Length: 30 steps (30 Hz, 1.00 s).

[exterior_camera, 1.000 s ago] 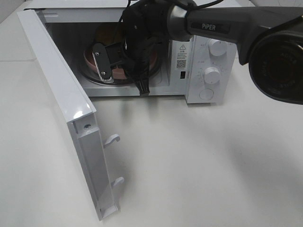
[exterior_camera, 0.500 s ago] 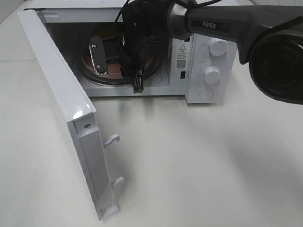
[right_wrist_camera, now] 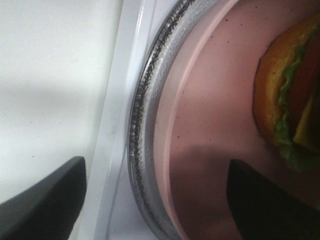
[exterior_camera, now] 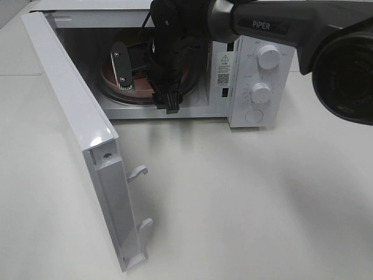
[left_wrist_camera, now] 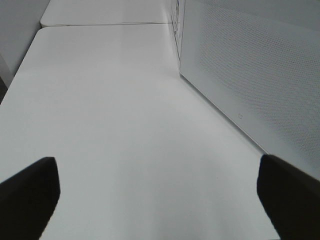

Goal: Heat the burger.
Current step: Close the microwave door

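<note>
The burger (right_wrist_camera: 287, 100), with a tan bun, green lettuce and a yellow slice, lies on a pink plate (right_wrist_camera: 215, 125) in the right wrist view. The plate rests on the glass turntable (right_wrist_camera: 142, 130) inside the open microwave (exterior_camera: 245, 70). My right gripper (exterior_camera: 145, 93) reaches into the cavity and stands open over the plate's near rim (exterior_camera: 140, 88), its fingers (right_wrist_camera: 45, 200) apart and gripping nothing. From the high view the arm hides the burger. My left gripper (left_wrist_camera: 160, 200) is open above bare table beside the microwave's perforated wall (left_wrist_camera: 250, 75).
The microwave door (exterior_camera: 76, 116) swings far out to the left, with latch hooks (exterior_camera: 139, 171) sticking out near its front end. Two knobs (exterior_camera: 268, 56) sit on the control panel to the right of the cavity. White table (exterior_camera: 245, 204) spreads in front.
My right gripper's fingers have shifted a little, still open over the plate's rim. The plate still lies on the turntable. The left gripper has not moved.
</note>
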Each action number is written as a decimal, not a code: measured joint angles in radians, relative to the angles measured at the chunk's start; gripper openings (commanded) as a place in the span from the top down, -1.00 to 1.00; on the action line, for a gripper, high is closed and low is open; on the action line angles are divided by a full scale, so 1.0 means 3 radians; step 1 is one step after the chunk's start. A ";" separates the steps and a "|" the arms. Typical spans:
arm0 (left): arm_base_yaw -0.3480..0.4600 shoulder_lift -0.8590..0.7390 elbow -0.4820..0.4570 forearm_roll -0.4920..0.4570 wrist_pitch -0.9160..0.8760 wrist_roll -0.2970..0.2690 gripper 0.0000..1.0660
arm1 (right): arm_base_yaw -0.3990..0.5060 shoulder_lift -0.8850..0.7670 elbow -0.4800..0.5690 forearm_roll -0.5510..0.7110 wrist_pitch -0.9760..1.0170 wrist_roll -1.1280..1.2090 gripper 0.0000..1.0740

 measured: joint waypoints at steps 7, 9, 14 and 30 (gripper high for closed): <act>0.0000 0.0000 0.0000 0.0000 0.0000 0.0000 -0.96 | 0.0000 -0.0033 0.0000 0.0077 0.0083 0.0000 -0.32; 0.0000 0.0000 0.0000 0.0000 0.0000 0.0000 -0.96 | 0.0000 -0.0040 0.0000 0.0137 0.0197 -0.0003 -0.32; 0.0000 0.0000 0.0000 0.0000 0.0000 0.0000 -0.96 | 0.0000 -0.0040 0.0000 0.0163 0.0340 -0.0027 -0.32; 0.0000 0.0000 0.0000 0.0000 0.0000 0.0000 -0.96 | 0.0000 -0.0097 -0.0003 0.0213 0.0567 -0.0030 -0.32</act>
